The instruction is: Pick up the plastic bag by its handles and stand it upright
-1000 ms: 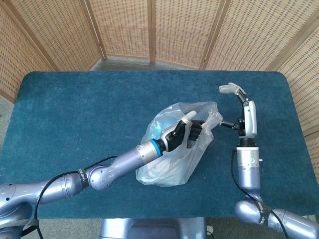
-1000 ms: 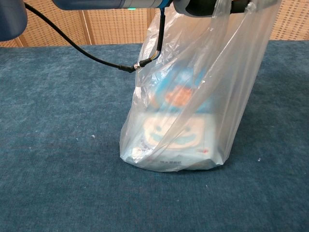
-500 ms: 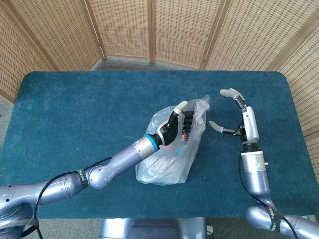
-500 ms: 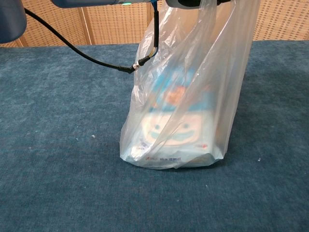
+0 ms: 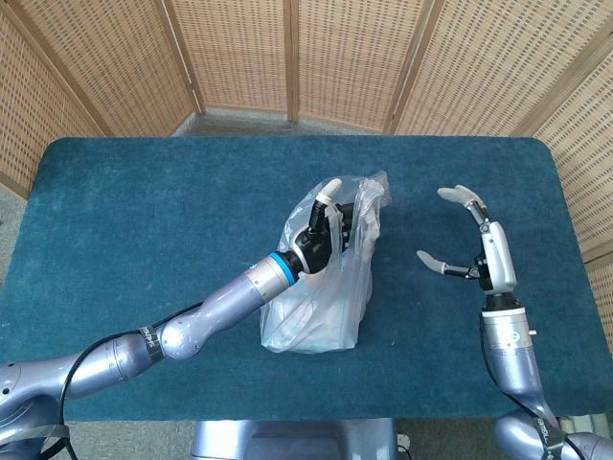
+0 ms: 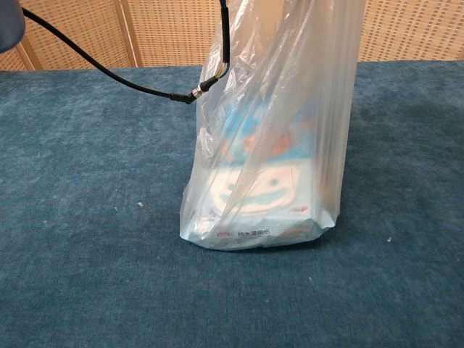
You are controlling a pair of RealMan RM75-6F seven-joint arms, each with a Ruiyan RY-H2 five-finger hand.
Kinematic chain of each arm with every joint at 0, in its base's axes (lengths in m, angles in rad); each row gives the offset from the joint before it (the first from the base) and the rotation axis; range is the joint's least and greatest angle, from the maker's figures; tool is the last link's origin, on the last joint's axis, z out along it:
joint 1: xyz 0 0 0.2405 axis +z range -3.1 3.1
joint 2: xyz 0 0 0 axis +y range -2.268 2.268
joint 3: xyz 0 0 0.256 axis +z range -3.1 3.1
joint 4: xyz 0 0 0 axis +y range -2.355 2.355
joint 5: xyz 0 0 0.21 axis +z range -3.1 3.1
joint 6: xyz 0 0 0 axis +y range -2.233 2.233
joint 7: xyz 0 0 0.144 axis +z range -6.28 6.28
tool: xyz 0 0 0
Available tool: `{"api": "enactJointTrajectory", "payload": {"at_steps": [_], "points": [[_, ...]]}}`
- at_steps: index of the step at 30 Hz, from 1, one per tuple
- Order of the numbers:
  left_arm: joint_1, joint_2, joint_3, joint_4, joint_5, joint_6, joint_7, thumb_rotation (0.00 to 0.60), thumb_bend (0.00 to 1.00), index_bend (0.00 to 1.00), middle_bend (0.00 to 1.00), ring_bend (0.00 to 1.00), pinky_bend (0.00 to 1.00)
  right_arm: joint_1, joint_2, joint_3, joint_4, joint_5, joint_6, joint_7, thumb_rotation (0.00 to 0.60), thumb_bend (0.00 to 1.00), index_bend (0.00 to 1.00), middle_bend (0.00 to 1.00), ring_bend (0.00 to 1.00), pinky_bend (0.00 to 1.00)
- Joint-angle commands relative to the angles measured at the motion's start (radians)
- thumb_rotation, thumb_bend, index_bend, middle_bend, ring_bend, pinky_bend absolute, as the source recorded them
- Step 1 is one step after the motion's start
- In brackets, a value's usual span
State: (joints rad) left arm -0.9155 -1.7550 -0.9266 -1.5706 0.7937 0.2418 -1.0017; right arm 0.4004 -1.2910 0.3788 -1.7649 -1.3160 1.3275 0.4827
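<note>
clear plastic bag [image 6: 275, 145] stands upright, pale printed packet [image 6: 261, 199] inside.

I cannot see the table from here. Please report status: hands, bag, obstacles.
Left hand grips the plastic bag by its top. Right hand open, apart from it. Bag upright, base on table. Nothing in the way.

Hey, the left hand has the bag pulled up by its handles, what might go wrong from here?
Only the left hand grips the plastic bag at its top; the right hand hangs open, apart to the side. If the handles are let go, the thin film may slump or the bag may tip. The flat packet inside leans rather than lying flat, so it might slide and pull the bag over. The arm's cable runs against the bag and may snag it.
</note>
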Motion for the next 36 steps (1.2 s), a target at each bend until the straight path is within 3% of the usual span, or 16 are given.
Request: {"api": "enactJointTrajectory", "payload": {"at_steps": [1,8,19,24,34,36], "points": [[0.016,-0.008,-0.039,0.005,-0.038,-0.044,-0.049,0.0,0.24,0.57,0.64,0.65,0.63,-0.02,0.012,-0.037,-0.005,-0.034,0.011,-0.012,0.6,0.08,0.21,0.22,0.11,0.09],[0.045,-0.027,-0.124,0.017,-0.075,-0.161,-0.078,0.0,0.24,0.57,0.64,0.66,0.65,-0.044,0.013,-0.085,-0.009,-0.087,0.035,-0.012,0.6,0.08,0.21,0.22,0.11,0.09],[0.058,-0.046,-0.203,0.062,-0.162,-0.303,-0.052,0.0,0.24,0.55,0.64,0.66,0.65,-0.049,0.018,-0.091,-0.006,-0.086,0.038,0.016,0.6,0.08,0.2,0.22,0.1,0.08],[0.027,0.003,-0.153,0.072,-0.156,-0.292,0.007,0.0,0.23,0.52,0.64,0.65,0.64,-0.054,0.019,-0.096,-0.008,-0.096,0.047,0.025,0.6,0.08,0.2,0.22,0.1,0.08],[-0.007,0.068,-0.06,0.048,-0.163,-0.189,0.064,0.0,0.23,0.48,0.54,0.49,0.49,-0.057,0.024,-0.097,-0.008,-0.095,0.051,0.029,0.6,0.08,0.2,0.22,0.1,0.08],[-0.018,0.088,-0.022,0.039,-0.15,-0.142,0.094,0.0,0.23,0.46,0.52,0.45,0.45,-0.059,0.025,-0.097,-0.009,-0.095,0.053,0.035,0.6,0.08,0.2,0.22,0.1,0.08]]}}
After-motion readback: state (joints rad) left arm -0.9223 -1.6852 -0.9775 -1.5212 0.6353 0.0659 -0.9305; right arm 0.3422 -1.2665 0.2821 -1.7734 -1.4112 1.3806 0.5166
